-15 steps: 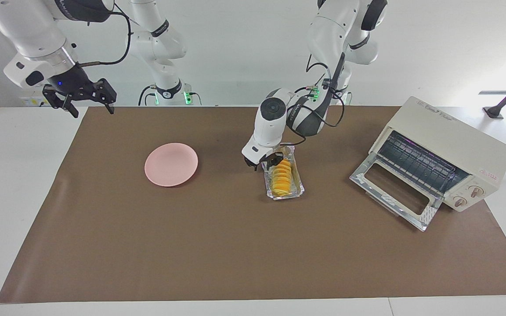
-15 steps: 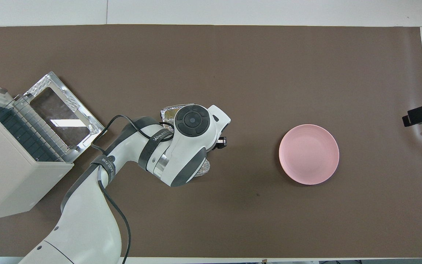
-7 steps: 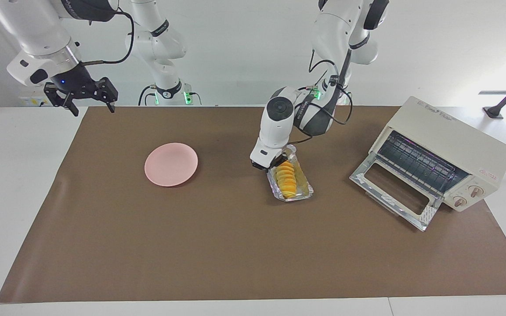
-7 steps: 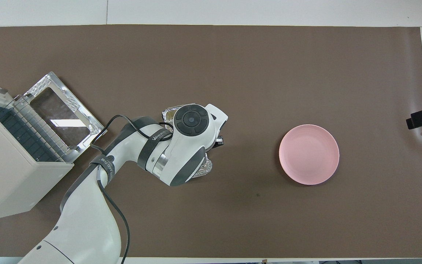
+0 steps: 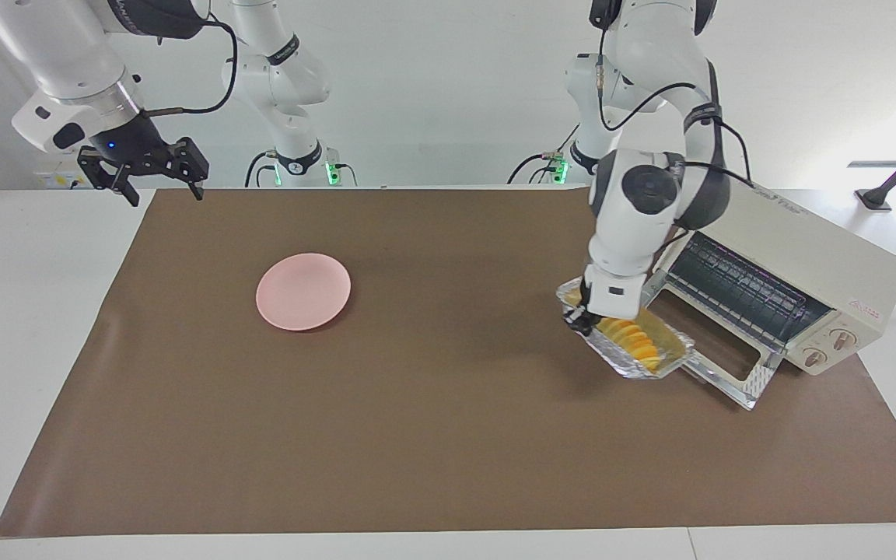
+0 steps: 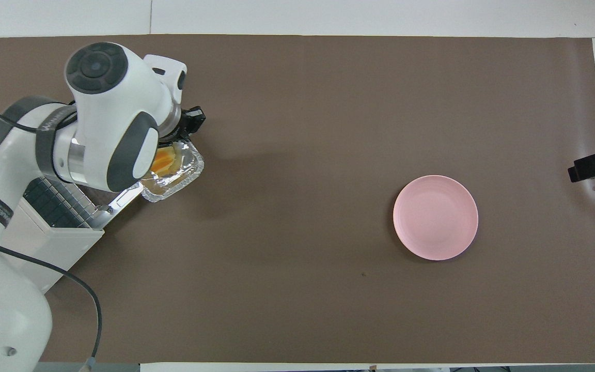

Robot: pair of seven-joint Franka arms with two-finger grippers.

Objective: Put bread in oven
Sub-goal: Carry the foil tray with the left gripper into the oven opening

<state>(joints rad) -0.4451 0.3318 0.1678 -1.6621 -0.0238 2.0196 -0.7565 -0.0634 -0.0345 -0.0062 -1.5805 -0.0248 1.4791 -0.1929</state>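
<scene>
Moved since the earlier frame: left pincer (image 5: 582, 320) has carried the foil tray (image 5: 677, 342) with the bread (image 5: 633, 339) from mid-worktop to the oven (image 5: 798, 257) at the left arm's end, clamped tight on the tray's rim at one long side. Tray hangs in the air, its other side over the edge of the dropped oven door (image 5: 716, 367). Bread lies in the tray, long axis running along the oven door's outer edge, so next move is likely a push across that axis onto the rack. Right pincer (image 5: 154, 177) waits wide open over its own worktop corner. Pink plate (image 5: 303, 291) untouched.
</scene>
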